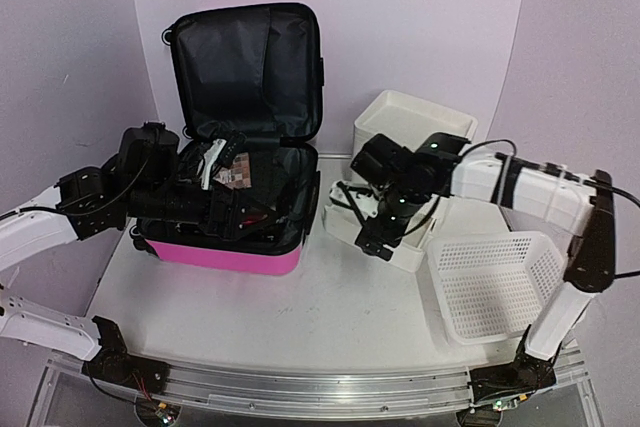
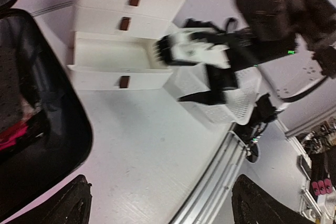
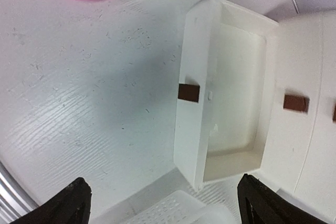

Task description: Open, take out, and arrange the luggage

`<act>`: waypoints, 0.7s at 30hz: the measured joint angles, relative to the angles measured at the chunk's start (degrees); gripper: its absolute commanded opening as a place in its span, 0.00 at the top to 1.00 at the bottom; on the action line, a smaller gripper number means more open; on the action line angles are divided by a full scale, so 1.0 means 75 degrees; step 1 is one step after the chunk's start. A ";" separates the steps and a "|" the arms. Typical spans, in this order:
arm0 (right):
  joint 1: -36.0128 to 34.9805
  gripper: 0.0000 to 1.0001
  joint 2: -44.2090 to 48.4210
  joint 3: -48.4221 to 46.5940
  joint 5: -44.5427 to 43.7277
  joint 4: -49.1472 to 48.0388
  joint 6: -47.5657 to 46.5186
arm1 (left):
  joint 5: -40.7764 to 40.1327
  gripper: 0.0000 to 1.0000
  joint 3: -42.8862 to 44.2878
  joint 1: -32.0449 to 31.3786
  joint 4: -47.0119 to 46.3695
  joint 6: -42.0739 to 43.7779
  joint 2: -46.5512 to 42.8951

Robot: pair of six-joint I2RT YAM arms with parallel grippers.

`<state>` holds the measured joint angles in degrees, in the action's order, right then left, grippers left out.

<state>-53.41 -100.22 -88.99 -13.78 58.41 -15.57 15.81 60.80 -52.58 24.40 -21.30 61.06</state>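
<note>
The suitcase (image 1: 225, 252) lies open, lid propped upright, with the drawers (image 1: 410, 117) just to its right and the basket (image 1: 495, 287) further right. Clothes and other contents (image 1: 228, 169) are packed in its lower half, so opening looks done and taking out is the step in hand.

The left gripper (image 2: 163, 205) hangs at the suitcase's right edge, jaws spread wide and holding nothing. The right gripper (image 3: 165, 203), right of the suitcase, hovers over the pulled-out bottom drawer (image 3: 231, 87), also wide open and empty.

Next, the left arm likely needs to dip into the suitcase, pinch one item and carry it rightward to the drawer.
</note>
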 measured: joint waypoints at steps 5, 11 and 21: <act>0.0017 0.02 0.1445 0.1274 -0.0221 -0.0224 0.1955 | -0.0670 0.05 0.0373 0.1262 0.1049 0.0213 0.0157; 0.0105 0.02 0.2020 0.2410 -0.0201 -0.0341 0.3480 | -0.0329 0.05 0.1451 0.3716 0.1507 0.0283 0.1696; 0.0134 0.02 0.3016 0.2853 0.0000 -0.0510 0.4316 | 0.2264 0.04 0.3905 0.6065 0.1381 0.0670 0.6132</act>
<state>-52.40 -77.60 -67.59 -13.78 54.59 16.80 32.80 90.08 -7.09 34.76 -16.27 107.04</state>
